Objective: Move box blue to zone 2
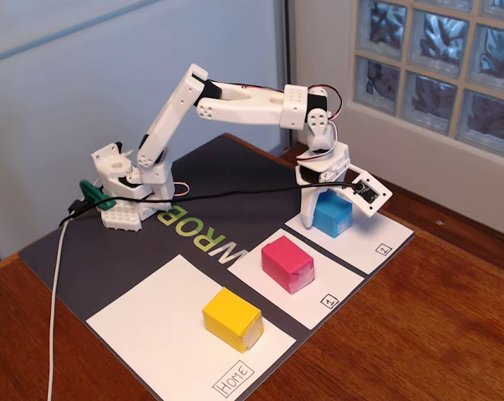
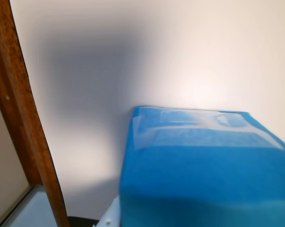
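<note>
Nearest the fixed camera, a yellow block (image 1: 232,318) sits on the large white sheet marked "Home" (image 1: 143,322), at about 6 o'clock on the dark mat (image 1: 76,251). Beyond it, toward 3 o'clock, a magenta-pink block (image 1: 287,262) rests on the sheet marked "1" (image 1: 335,282).

Farther back, toward 2 o'clock, the box blue (image 1: 332,214) stands on zone 2 (image 1: 373,238), the white sheet with a small boxed "2" in its corner. The white arm (image 1: 235,104) reaches over from its base (image 1: 126,196) at 9 o'clock, and the gripper (image 1: 318,194) hangs directly over the box, its fingers down around the box's lower part. Whether the jaws clamp the box or stand loose around it cannot be told from either view.

The wrist view is filled by the box's cyan-blue paper face and glossy taped end (image 2: 199,130), with white sheet beyond and the wooden table edge (image 2: 19,109) at 9 o'clock.

The step in hand looks like the placing: the box appears down on its target sheet. The next move likely calls for a clean opening of the fingers and a straight lift clear, so the light block is not dragged off the paper.
</note>
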You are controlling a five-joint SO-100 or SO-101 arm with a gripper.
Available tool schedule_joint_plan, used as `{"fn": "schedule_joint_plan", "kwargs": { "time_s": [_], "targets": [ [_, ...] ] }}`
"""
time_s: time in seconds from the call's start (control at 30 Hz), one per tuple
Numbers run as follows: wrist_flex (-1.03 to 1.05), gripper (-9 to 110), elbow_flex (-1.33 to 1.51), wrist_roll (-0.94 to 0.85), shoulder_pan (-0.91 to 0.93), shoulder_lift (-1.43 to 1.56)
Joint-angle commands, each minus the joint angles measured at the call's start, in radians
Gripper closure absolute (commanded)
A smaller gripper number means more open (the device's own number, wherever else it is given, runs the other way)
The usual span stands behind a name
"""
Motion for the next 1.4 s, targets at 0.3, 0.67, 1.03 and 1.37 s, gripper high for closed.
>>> {"fn": "schedule_joint_plan", "kwargs": {
  "time_s": [0.3,0.67,1.03,1.37],
  "targets": [
    [0.101,69,-0.097,-0.005,0.015,0.175],
    [0.158,69,-0.103,-0.012,0.052,0.272],
    [0.209,73,0.052,-0.017,0.087,0.437],
    [0.207,75,0.290,-0.064,0.156,0.640]
  ]
}}
